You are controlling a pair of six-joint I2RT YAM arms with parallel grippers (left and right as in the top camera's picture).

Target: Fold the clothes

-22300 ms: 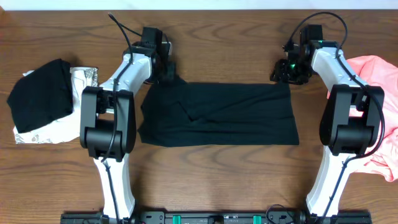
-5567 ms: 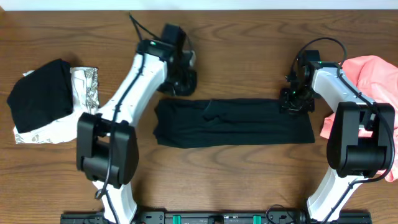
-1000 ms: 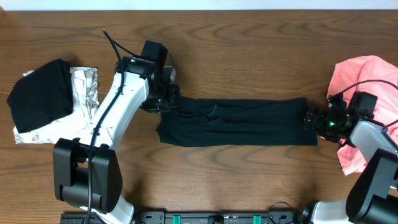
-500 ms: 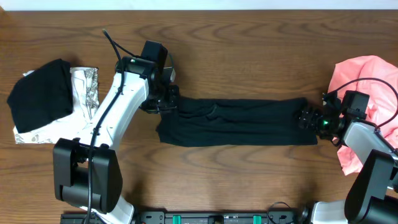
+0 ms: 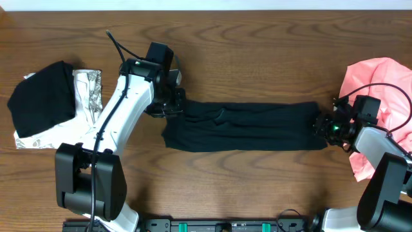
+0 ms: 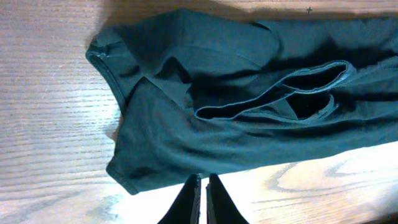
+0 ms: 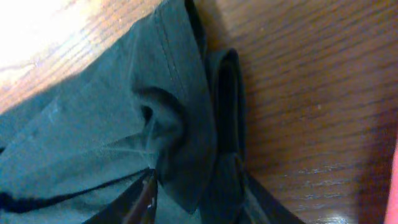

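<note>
The black shirt (image 5: 244,125) lies folded into a long narrow strip across the middle of the table. My left gripper (image 5: 172,103) is at its far left corner. In the left wrist view the gripper (image 6: 202,182) is shut, its tips hover above the table near the shirt's (image 6: 217,93) hem, and no fabric shows between them. My right gripper (image 5: 320,124) is at the shirt's right end. In the right wrist view the gripper (image 7: 208,194) has a thick bunched fold of the shirt (image 7: 93,124) filling the gap between its fingers.
Another black garment (image 5: 42,96) lies on a white grey-patterned one (image 5: 88,87) at the left edge. A salmon-pink garment (image 5: 380,84) is heaped at the right edge, just behind my right arm. The table is brown wood (image 5: 257,58).
Over the longer span the shirt went from a wide rectangle to a narrow strip and both grippers moved to its ends. In the last second the right gripper shifted slightly left, then back; the left stayed still.
</note>
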